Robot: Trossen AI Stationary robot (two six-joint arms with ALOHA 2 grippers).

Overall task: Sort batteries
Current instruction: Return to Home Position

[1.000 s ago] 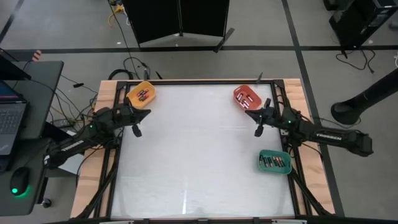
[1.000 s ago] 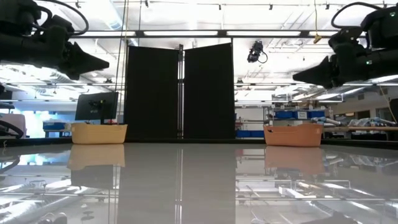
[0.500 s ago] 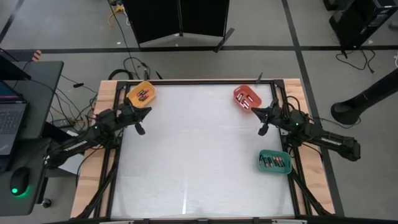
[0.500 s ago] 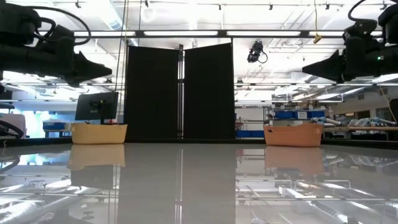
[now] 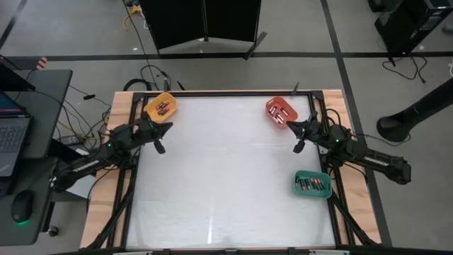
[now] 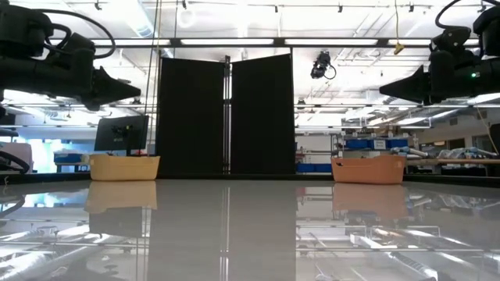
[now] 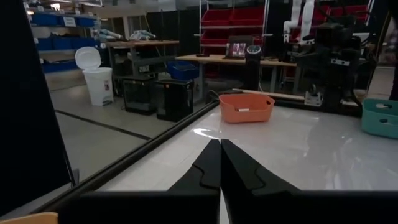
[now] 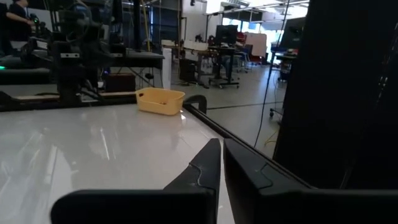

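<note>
The batteries lie in three small trays: an orange-yellow tray (image 5: 161, 107) at the far left corner, a red-orange tray (image 5: 281, 111) at the far right, and a green tray (image 5: 312, 185) by the right edge. My left gripper (image 5: 164, 128) hovers shut just near of the orange-yellow tray, pointing toward the table's right (image 7: 219, 149). My right gripper (image 5: 291, 127) hovers shut beside the red-orange tray, pointing toward the table's left (image 8: 221, 149). Both are well above the table in the low view, the left gripper (image 6: 137, 92) and the right gripper (image 6: 384, 91). No loose battery shows on the table.
The white table top (image 5: 226, 177) stretches between the two arms. In the low view the orange-yellow tray (image 6: 125, 166) and the red-orange tray (image 6: 368, 168) stand at the far edge. A black folding screen (image 6: 226, 113) stands beyond the table. A laptop (image 5: 10, 138) sits left of the table.
My right gripper has drawn back a little toward the table's right and far edges and risen slightly, then held still. My left gripper has sunk a little and edged toward the right. Both stayed shut.
</note>
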